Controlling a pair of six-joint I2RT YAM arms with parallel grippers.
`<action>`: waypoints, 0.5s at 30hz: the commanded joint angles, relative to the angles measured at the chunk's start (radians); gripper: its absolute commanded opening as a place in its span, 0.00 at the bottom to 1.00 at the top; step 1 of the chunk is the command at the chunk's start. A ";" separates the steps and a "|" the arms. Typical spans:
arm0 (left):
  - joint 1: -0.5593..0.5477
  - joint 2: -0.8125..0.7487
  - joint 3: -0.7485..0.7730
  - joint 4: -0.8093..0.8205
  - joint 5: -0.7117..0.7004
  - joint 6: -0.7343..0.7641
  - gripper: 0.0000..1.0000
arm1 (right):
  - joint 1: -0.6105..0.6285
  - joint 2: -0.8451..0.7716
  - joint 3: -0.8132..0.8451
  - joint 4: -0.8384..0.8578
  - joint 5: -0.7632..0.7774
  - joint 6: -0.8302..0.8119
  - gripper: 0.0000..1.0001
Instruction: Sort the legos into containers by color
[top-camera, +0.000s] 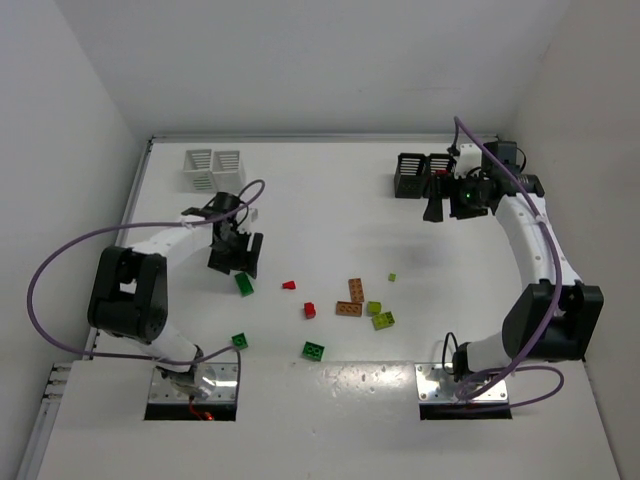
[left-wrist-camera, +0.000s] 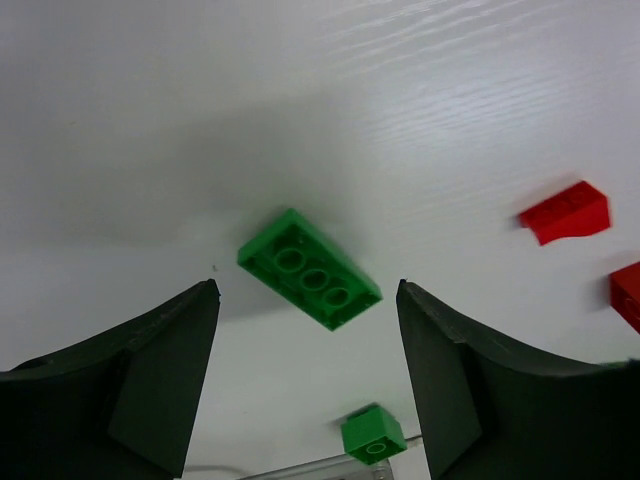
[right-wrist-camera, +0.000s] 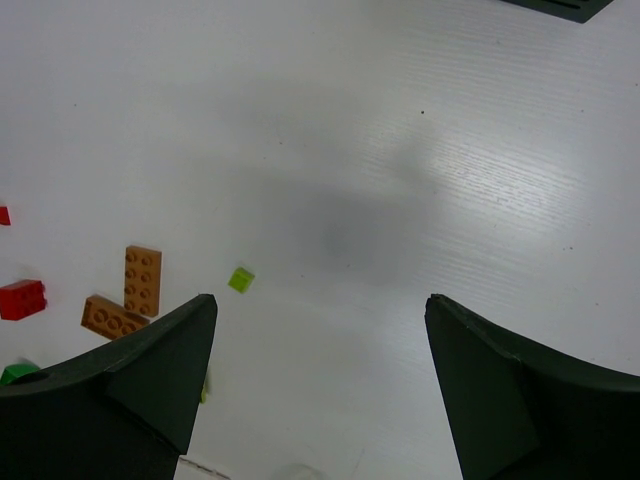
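far left: white bins (top-camera: 213, 168). nearer, left gripper (top-camera: 236, 266) spread wide, grasping nothing, over a dark green brick (left-wrist-camera: 310, 268) lying flat on the table (top-camera: 330, 220), untouched. mid-table: scattered red bricks (top-camera: 309, 310), orange bricks (top-camera: 355, 290), lime bricks (top-camera: 382, 320). far right: right gripper (top-camera: 445, 205) released, empty, beside the black bins (top-camera: 415, 175).

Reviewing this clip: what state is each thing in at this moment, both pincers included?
Left pincer, open, empty.
Right pincer, open, empty.
Dark green brick, flat on the table, studs down, not gripped.
Orange bricks, loose on the table, unsorted.
White bins, upright; contents not discernible.
Black bins, upright; contents not discernible.
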 joint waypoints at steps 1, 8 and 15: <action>-0.048 -0.074 -0.006 0.039 0.040 -0.029 0.77 | -0.003 0.000 0.008 0.022 -0.006 0.013 0.85; -0.048 0.003 0.003 0.039 -0.082 -0.074 0.79 | -0.003 0.000 0.008 0.022 -0.006 0.002 0.85; -0.036 0.035 -0.006 0.048 -0.082 -0.108 0.79 | -0.003 0.000 0.008 0.022 0.003 0.002 0.85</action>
